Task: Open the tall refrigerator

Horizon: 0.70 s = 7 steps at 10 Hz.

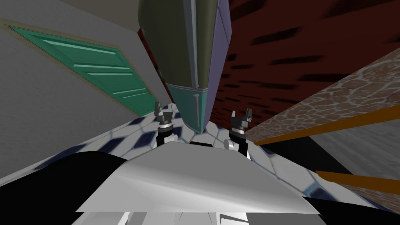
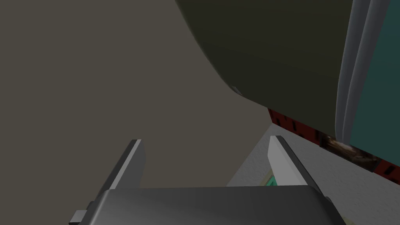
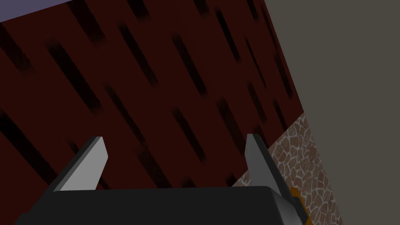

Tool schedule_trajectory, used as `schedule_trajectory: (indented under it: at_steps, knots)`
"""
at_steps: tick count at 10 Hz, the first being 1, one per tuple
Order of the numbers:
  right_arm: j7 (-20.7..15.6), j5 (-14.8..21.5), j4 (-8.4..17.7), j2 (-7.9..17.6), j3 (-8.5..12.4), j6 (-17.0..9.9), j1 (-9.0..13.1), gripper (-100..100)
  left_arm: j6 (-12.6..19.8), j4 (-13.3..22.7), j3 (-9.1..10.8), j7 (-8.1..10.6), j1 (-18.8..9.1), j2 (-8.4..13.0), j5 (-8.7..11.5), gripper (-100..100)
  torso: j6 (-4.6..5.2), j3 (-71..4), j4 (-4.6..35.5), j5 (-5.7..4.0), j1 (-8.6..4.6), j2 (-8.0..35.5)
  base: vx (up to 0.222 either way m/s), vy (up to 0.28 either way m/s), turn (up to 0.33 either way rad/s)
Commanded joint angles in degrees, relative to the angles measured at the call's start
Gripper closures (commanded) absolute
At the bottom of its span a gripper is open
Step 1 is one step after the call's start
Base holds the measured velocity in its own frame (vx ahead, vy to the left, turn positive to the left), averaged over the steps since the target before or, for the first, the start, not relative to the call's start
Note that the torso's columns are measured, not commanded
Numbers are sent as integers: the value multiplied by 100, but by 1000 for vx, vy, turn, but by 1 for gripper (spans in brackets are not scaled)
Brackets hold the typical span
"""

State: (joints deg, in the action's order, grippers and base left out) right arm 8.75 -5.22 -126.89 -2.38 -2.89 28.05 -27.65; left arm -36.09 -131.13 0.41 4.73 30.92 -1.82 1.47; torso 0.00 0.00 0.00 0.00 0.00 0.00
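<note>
Tall refrigerator (image 1: pixel 166 43) stood straight ahead, grey handle (image 1: pixel 194 47) facing me. Left claw (image 1: pixel 164 108) was spread, empty, near its left side. Right claw (image 1: pixel 241 113) was spread, empty, to its right.

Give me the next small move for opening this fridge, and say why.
Probably swing the left gripper toward the refrigerator's long grey handle. Both it and the right gripper hold nothing, fingers open, clear of the refrigerator. In the left wrist view the handle lies off beside one finger, not between the two, so it needs lining up before any closing or pulling.
</note>
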Motion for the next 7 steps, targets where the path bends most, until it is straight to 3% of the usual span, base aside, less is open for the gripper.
schedule_trajectory:
  at_steps: [1, 7]
  knots:
    - [0, 0, 0, 0, 0, 0, 0, 0, 0, 0, 0, 0, 0, 0, 0, 0, 0, -467, 235, 0, 0, 232, 0, 0, 0]
    - [0, 0, -2, 0, 0, 1, 0, 0, 0, -1, 0, 0, 0, 0, 0, 0, 0, -5381, 2691, 0, 0, 2693, 0, 0, 0]
